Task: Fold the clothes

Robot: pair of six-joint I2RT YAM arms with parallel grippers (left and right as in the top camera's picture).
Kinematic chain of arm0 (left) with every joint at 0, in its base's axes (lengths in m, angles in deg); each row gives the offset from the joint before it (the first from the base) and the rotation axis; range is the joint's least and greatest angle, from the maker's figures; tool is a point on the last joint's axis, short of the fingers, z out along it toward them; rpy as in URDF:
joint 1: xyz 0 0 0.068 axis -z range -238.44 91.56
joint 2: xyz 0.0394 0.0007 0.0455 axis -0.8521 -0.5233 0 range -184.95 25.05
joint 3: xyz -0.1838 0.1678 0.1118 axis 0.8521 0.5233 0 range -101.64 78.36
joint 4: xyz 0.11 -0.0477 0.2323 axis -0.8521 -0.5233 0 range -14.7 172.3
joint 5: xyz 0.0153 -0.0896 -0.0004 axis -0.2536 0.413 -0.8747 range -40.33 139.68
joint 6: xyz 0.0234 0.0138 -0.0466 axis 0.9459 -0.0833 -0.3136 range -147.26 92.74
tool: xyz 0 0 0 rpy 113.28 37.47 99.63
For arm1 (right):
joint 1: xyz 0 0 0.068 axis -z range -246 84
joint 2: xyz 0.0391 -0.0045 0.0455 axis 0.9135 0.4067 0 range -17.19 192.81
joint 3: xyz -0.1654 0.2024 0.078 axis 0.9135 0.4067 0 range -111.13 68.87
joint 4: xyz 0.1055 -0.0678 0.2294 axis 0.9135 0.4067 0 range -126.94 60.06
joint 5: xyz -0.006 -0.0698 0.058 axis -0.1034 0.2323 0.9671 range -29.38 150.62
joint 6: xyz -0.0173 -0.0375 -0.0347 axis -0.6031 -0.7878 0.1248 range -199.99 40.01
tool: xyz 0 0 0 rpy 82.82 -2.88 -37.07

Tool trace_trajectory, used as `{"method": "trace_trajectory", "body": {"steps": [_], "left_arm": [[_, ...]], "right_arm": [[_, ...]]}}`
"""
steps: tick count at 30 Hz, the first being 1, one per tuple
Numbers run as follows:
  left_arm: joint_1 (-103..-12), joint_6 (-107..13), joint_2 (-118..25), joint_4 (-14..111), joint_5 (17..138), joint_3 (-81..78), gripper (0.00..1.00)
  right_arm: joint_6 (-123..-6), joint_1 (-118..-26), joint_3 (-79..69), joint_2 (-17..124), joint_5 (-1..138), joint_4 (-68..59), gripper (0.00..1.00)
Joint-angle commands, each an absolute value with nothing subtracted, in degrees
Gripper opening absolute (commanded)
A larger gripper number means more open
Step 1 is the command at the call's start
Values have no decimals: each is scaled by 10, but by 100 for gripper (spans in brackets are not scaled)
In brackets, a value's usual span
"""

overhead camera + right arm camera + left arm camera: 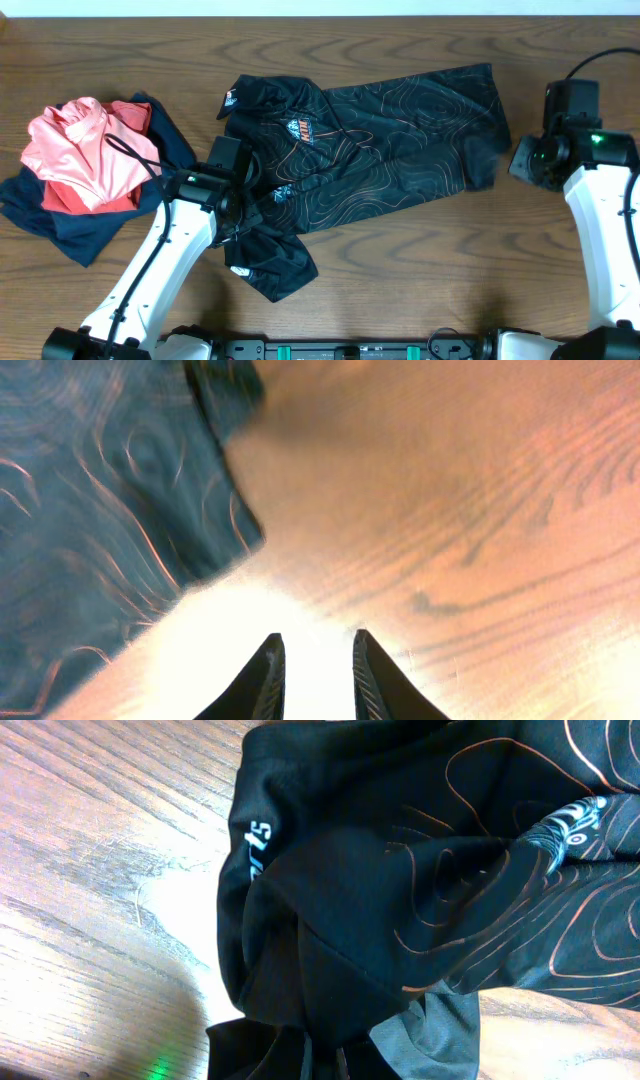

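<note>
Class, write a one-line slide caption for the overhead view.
Left arm reaches onto a black contour-patterned jersey; right arm beside its edge; pink and navy garments heaped aside.

The left arm (165, 255) and right arm (603, 215) have white links, black joints, small green lights, perhaps LEDs.

The overhead camera is looking straight down from well above, taking in the whole table (400, 270) and both arms. The left wrist camera is sitting just behind the left gripper (245, 213), facing past its fingers, so near that the jersey (420, 900) is filling most of its view. The right wrist camera is looking forward past the right gripper (316, 650) at bare wood, catching the jersey's blurred edge ahead and left of the fingertips. All three views are sharing the jersey and the tabletop.
</note>
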State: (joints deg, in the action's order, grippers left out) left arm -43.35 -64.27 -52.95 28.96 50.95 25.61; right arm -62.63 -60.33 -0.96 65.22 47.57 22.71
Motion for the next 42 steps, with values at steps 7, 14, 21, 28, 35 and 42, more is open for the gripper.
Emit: {"method": "trace_trajectory", "body": {"steps": [7,14,21,28,35,42], "left_arm": [[-435,-632,-528,288,501,257,6],[-435,-632,-528,288,500,257,6],[-435,-630,-528,293,500,257,6],[-435,-630,-528,306,500,257,6],[-435,-630,-528,310,500,257,6],[-435,-630,-528,310,500,257,6]], "right_arm": [[-590,-601,104,654,534,218,41],[-591,-601,170,654,638,108,64],[-572,-601,249,654,656,-29,69],[-568,-601,305,658,656,-145,73],[-562,-601,320,693,656,-213,73],[-537,-601,320,755,656,-282,73]]}}
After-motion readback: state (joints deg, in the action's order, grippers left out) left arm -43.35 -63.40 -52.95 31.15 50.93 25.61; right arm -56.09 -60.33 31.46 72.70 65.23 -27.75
